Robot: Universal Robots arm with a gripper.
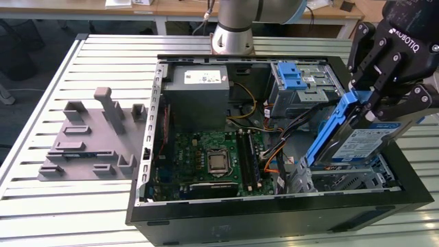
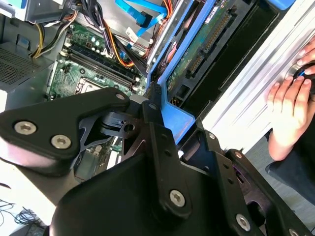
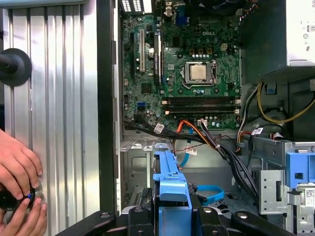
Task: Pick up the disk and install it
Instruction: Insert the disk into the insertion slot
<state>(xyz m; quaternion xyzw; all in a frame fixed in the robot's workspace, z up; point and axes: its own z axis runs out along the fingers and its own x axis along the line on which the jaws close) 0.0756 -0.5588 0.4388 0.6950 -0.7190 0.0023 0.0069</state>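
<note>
My gripper [image 1: 385, 109] is shut on the disk [image 1: 365, 142], a silver drive with a white-and-blue label and blue carrier rails. I hold it steeply tilted at the exterior view's right, over the open computer case [image 1: 274, 216]. Its low end hangs just above the metal drive bay [image 1: 346, 181] in the case's near right corner. In the second wrist view the disk's green underside [image 2: 197, 54] and blue rail [image 2: 170, 112] run away from the black fingers [image 2: 157, 132]. In the first wrist view the blue carrier [image 3: 171, 189] sits between the fingers [image 3: 135, 219], pointing at the bay floor [image 3: 138, 157].
Inside the case are the grey power-supply box [image 1: 199, 90], the motherboard [image 1: 213, 154], loose cables [image 1: 274, 149] and a metal cage with a blue latch [image 1: 295, 80]. A grey fixture [image 1: 89, 139] lies on the slatted table at the exterior view's left. A person's hands [image 3: 17, 172] rest beside the case.
</note>
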